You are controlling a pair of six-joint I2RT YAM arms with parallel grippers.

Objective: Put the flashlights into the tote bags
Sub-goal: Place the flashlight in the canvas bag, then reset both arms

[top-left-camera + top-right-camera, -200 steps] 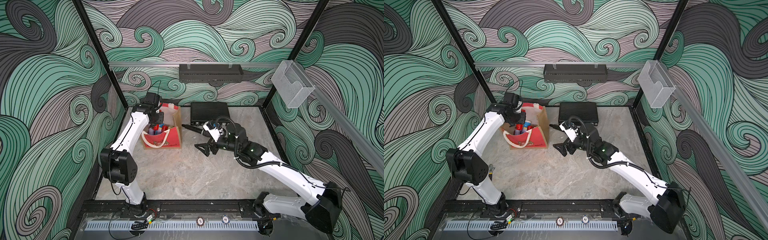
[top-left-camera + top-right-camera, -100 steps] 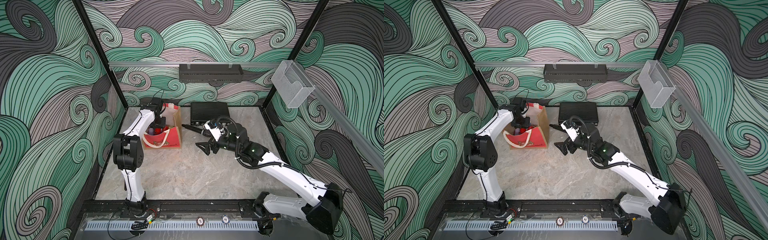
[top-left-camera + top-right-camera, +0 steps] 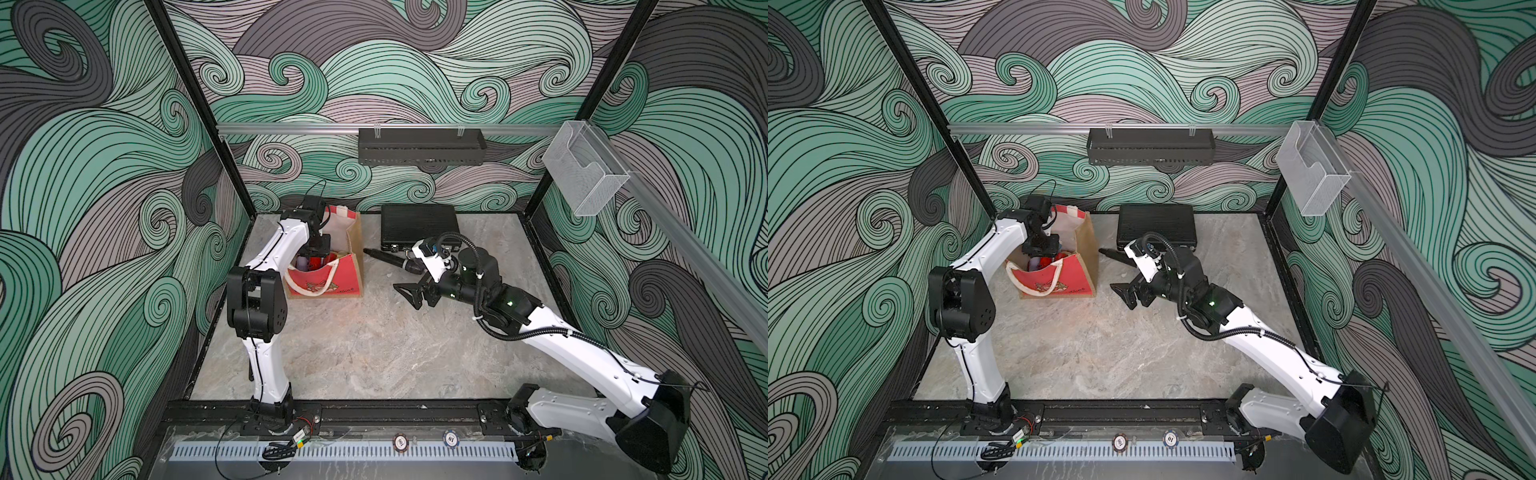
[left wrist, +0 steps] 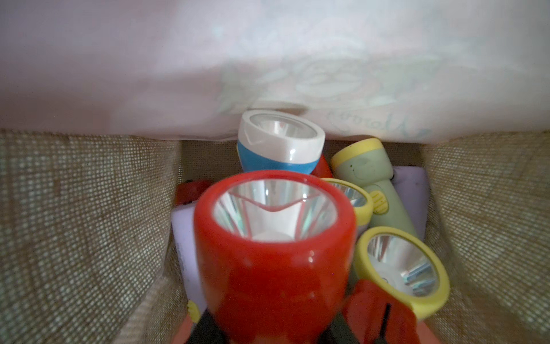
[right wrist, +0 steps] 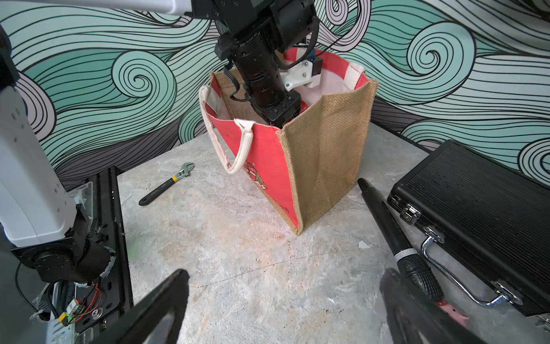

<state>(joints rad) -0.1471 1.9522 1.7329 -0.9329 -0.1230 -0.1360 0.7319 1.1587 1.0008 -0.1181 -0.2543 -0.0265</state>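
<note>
**Grip on red flashlight (image 4: 275,238) inside tote bag (image 5: 324,155)**

Your left gripper (image 4: 272,329) reaches down through the open mouth of the tote bag; its jaws are clamped together on the body of the red flashlight, whose head points away from the fingers. The red flashlight sits inside the bag, between the two brown woven sides. Deeper in the bag lie the others: a blue flashlight (image 4: 279,146) with a white head against the cream lining; a pale green flashlight (image 4: 375,178) with a yellow end just beside it; a yellow-headed flashlight (image 4: 398,265) touching the red one; lilac bodies (image 4: 412,190) partly hidden beneath.

In both top views the bag stands upright on the table, red front towards the arm bases, a white handle hanging down that front.

Your right gripper (image 3: 411,293) hovers near the bag's brown side, apart from it; its jaws stand wide apart and hold nothing.

A black stick (image 5: 387,220) lies on the table between the bag and a black case (image 5: 476,190); a small pink pig (image 5: 449,309) sits at the stick's end farthest from the bag. A wrench (image 5: 166,187) lies on the bag's opposite side, well apart from it.
</note>
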